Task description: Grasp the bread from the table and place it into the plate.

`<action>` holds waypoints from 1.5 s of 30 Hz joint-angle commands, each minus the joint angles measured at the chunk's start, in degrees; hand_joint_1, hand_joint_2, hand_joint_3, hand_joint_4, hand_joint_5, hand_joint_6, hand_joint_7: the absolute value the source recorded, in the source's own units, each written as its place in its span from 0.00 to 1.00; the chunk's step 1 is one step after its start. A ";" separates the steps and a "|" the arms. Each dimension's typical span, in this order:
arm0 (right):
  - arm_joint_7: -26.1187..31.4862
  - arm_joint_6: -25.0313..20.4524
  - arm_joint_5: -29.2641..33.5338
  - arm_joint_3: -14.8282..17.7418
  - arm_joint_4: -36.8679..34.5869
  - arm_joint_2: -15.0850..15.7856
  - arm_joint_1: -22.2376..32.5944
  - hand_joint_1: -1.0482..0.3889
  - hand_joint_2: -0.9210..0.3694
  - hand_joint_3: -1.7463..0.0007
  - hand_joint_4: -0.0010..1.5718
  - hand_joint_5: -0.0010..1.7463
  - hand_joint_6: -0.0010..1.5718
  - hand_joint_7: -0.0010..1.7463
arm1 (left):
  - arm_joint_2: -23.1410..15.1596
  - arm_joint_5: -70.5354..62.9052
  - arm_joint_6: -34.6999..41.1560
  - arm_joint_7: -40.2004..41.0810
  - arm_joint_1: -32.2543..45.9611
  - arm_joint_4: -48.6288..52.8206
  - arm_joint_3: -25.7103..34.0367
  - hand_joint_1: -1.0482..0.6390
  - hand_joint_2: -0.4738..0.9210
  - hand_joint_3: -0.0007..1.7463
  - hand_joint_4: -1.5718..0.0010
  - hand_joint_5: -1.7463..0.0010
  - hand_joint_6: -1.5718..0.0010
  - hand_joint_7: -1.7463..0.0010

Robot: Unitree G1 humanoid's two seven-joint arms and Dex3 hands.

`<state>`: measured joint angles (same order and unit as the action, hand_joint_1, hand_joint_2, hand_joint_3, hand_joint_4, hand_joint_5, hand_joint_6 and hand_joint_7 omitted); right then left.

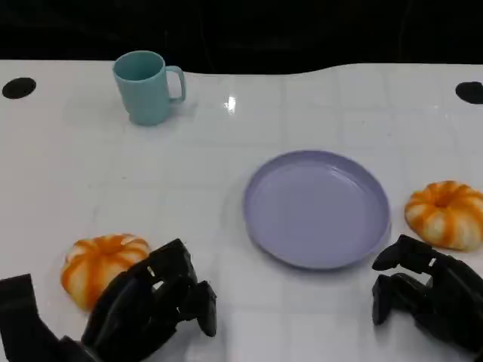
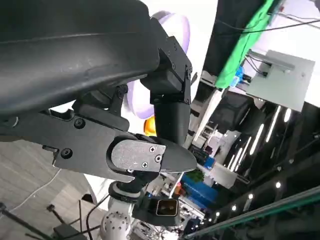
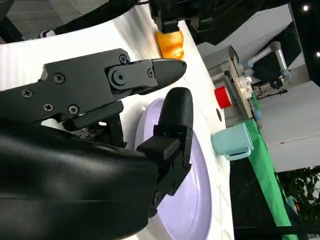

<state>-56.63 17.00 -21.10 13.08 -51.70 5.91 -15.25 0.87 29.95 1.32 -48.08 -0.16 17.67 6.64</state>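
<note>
On the white table we list: one round lavender plate, holding nothing; two orange-and-white pumpkin-shaped bread rolls, one near our left hand, one near our right hand; one teal mug. Both hands: fingers curled, holding nothing.

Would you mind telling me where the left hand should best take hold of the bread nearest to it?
Probably from above, fingers spanning the rounded flanks of the bread. It is a low ribbed dome lying flat, with no handle. The left hand sits just right of it, holding nothing.
</note>
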 commanded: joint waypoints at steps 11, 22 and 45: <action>0.34 0.70 -0.06 0.18 0.16 0.47 0.40 0.32 0.00 0.91 0.44 0.92 0.44 0.72 | -6.51 -22.31 -25.34 10.56 2.55 -6.91 -3.30 0.27 1.00 0.10 0.68 0.44 0.66 0.78; 1.12 0.16 0.12 -0.25 1.87 0.01 1.26 0.33 0.00 0.91 0.43 0.93 0.44 0.73 | -16.91 -57.99 -27.94 31.04 7.70 -25.69 -3.87 0.26 1.00 0.05 0.83 0.59 0.70 0.93; 0.11 -1.25 -0.80 0.34 2.57 0.52 1.55 0.33 0.00 0.92 0.43 0.93 0.44 0.73 | -24.03 -102.61 -3.96 23.61 9.73 -47.63 -10.72 0.26 0.91 0.00 0.99 0.90 0.88 0.99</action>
<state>-55.70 15.46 -21.06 12.74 -48.68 5.26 -13.72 -23.25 -70.15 -4.73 -23.41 10.66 -29.94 -3.05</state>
